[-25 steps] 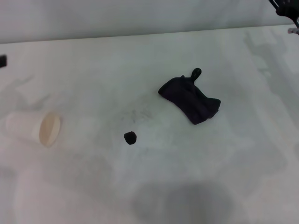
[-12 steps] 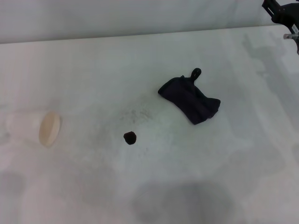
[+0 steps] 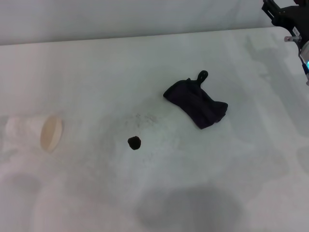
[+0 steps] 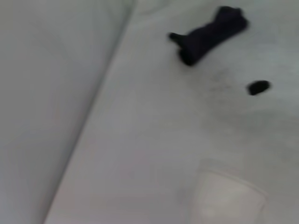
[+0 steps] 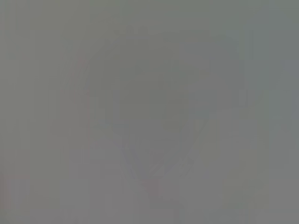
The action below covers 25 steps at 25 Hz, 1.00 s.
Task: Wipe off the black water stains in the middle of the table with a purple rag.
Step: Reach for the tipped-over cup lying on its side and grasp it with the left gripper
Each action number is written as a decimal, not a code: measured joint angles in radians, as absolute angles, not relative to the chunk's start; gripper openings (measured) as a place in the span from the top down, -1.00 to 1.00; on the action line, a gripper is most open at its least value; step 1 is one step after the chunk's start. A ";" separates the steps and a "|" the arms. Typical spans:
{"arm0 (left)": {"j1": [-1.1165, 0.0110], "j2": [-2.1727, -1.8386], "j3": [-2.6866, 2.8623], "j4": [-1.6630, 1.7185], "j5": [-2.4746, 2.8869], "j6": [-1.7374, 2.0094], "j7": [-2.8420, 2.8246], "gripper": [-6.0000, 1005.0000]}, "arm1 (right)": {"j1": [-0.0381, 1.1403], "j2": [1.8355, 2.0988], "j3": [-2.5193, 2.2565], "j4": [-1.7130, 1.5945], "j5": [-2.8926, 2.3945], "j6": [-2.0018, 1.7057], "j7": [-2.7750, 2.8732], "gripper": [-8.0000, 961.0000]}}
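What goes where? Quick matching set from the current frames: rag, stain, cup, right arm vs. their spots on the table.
Things:
1. purple rag
2. black water stain
3. cup
4. right gripper

Places:
A. far right corner, above the table
B. lying on its side at the left
C. mid-table, loop at its far end
D. small blob, nearer the robot and left of the cloth

Pairs: 1-C, 2-D, 3-B, 4-A

The right gripper [image 3: 285, 17] was brought further into the head view at the far right corner, more of its black body being seen above the bench [image 3: 96, 63] than before. The dark object at the far left edge was withdrawn from view. The shadow around the paper cup [image 3: 36, 133] was altered.
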<state>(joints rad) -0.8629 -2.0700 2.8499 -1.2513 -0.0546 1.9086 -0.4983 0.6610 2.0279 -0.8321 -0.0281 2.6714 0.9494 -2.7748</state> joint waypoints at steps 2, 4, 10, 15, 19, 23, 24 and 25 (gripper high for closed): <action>-0.883 -2.073 2.849 -1.245 -0.020 1.907 -0.474 -0.74 | 0.662 2.028 -0.832 -0.028 2.672 0.949 -2.772 -0.79; -0.897 -2.073 2.849 -1.235 0.002 1.907 -0.451 -0.74 | 0.664 2.028 -0.832 -0.028 2.672 0.949 -2.771 -0.79; -0.947 -2.076 2.849 -1.195 0.093 1.848 -0.407 -0.73 | 0.667 2.028 -0.831 -0.032 2.672 0.945 -2.771 -0.79; -0.968 -2.076 2.849 -1.125 0.122 1.776 -0.400 -0.73 | 0.668 2.028 -0.830 -0.035 2.673 0.944 -2.770 -0.79; -0.977 -2.077 2.849 -1.050 0.140 1.711 -0.391 -0.73 | 0.674 2.028 -0.829 -0.032 2.674 0.943 -2.770 -0.79; -0.990 -2.077 2.849 -0.977 0.185 1.616 -0.390 -0.73 | 0.677 2.028 -0.828 -0.029 2.675 0.942 -2.770 -0.79; -0.992 -2.077 2.848 -0.962 0.194 1.593 -0.391 -0.73 | 0.676 2.028 -0.828 -0.029 2.675 0.942 -2.770 -0.79; -0.995 -2.077 2.848 -0.940 0.209 1.571 -0.393 -0.73 | 0.675 2.028 -0.828 -0.029 2.675 0.942 -2.770 -0.79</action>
